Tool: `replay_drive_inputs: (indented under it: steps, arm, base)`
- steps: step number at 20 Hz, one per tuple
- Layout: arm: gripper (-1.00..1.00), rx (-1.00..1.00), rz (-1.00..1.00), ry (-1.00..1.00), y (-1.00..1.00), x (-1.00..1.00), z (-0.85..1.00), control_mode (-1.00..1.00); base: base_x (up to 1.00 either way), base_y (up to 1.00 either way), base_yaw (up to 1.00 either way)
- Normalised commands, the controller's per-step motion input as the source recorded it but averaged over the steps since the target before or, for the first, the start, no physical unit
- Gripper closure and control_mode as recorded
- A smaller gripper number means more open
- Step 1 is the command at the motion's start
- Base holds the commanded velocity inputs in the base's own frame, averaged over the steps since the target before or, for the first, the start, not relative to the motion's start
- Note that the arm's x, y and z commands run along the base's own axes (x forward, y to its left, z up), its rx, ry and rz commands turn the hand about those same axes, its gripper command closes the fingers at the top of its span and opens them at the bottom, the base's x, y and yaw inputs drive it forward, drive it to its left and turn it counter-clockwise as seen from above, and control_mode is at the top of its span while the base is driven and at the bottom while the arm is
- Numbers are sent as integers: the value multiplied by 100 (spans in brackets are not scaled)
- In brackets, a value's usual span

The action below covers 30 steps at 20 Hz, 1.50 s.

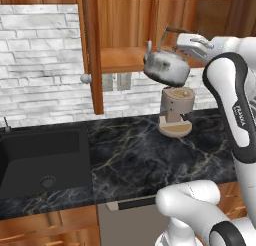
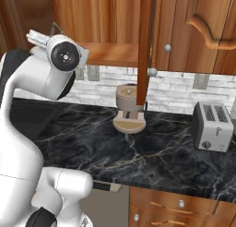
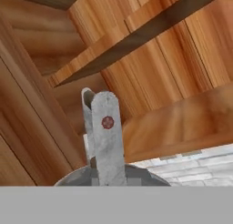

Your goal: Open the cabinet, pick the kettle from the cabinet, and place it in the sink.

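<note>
End effector (image 1: 176, 40) clamps bail | kettle (image 1: 166, 66) tilted | spout up-left

A rendered home kitchen: a black marble counter (image 1: 150, 150) runs beneath reddish wooden wall cabinets (image 2: 115, 18) and a white brick backsplash (image 1: 40, 65), with a matte-black sink (image 1: 40, 160) at the counter's left end and a silver toaster (image 2: 212, 126) toward its right end.

The one piece of lettering is a white vertical word on a black patch of the robot arm (image 1: 240, 115), right of the kettle (image 1: 166, 66); it looks like "FRANKA" but is too small to confirm.
</note>
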Motion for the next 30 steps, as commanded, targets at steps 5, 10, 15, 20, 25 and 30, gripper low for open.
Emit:
replay_drive_inputs:
  steps: [5, 10, 15, 20, 25, 30]
  arm:
    - [100, 15, 0, 19, -2, -32, -3, -100]
    - [100, 12, 0, 21, 0, -25, -8, -100]
    - [100, 3, 0, 4, 0, -25, -19, -100]
    - [100, 0, 0, -18, 0, -21, -28, -100]
    - [100, 0, 1, -42, 7, -17, -30, -100]
    - [100, -2, 3, -39, 12, -4, -23, -100]
  base:
    - [0, 0, 0]
    - [0, 0, 0]
    - [0, 0, 0]
    - [0, 0, 0]
    - [0, 0, 0]
    - [0, 0, 0]
